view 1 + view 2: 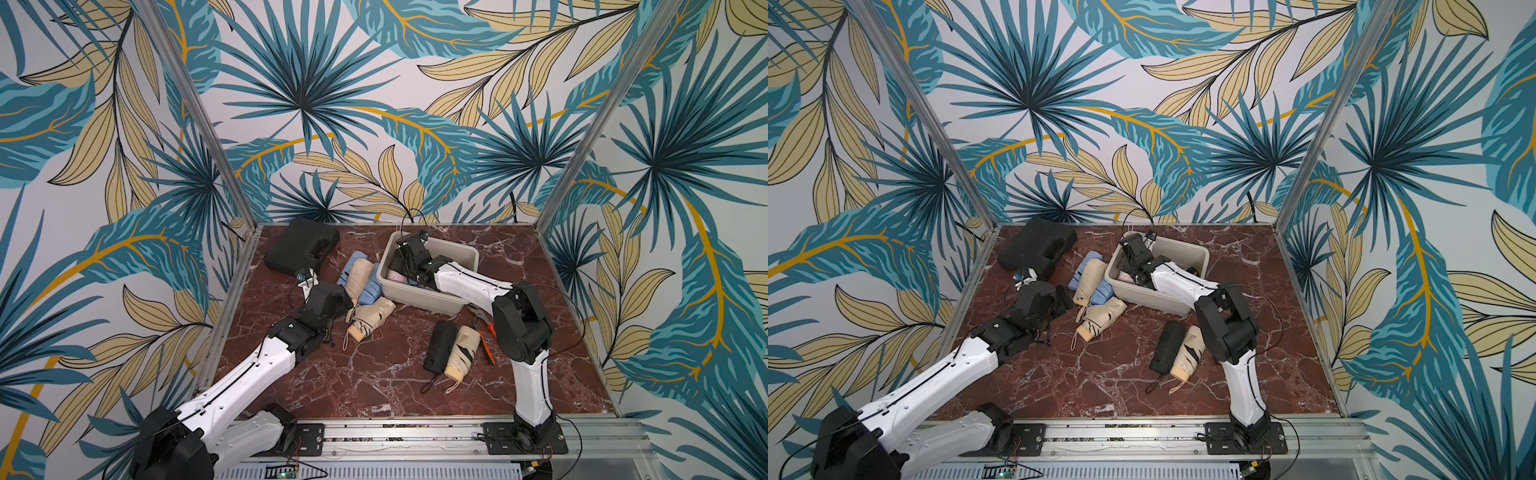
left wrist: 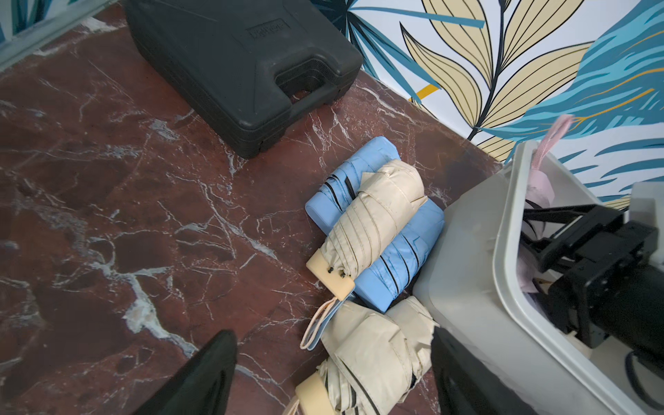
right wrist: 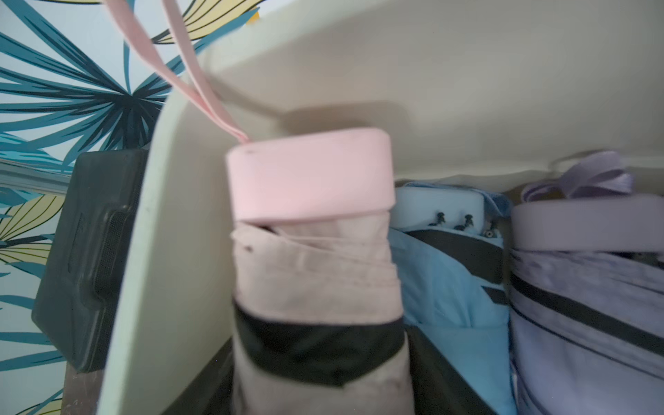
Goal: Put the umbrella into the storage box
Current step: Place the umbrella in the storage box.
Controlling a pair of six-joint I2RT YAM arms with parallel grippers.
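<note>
Off-white plastic storage box [image 1: 419, 297] sits mid-frame in both top views, its load mostly hidden. The right wrist view shows the pink umbrella [image 3: 309, 179] inside it, beside a blue umbrella [image 3: 449, 287] and a lilac umbrella [image 3: 582, 287]. Black case [image 1: 301, 245] lies to the box's upper left. Left gripper [image 2: 333, 336] gapes wide. Right gripper [image 1: 404, 266] reaches inside with its jaws around the pink umbrella, but I cannot tell its grip.

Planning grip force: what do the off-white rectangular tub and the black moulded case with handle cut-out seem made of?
The off-white tub looks like smooth, semi-matte plastic: rolled rim, rounded corners. The black case looks like hard moulded plastic, fine-grained matte, with embossed label.
</note>
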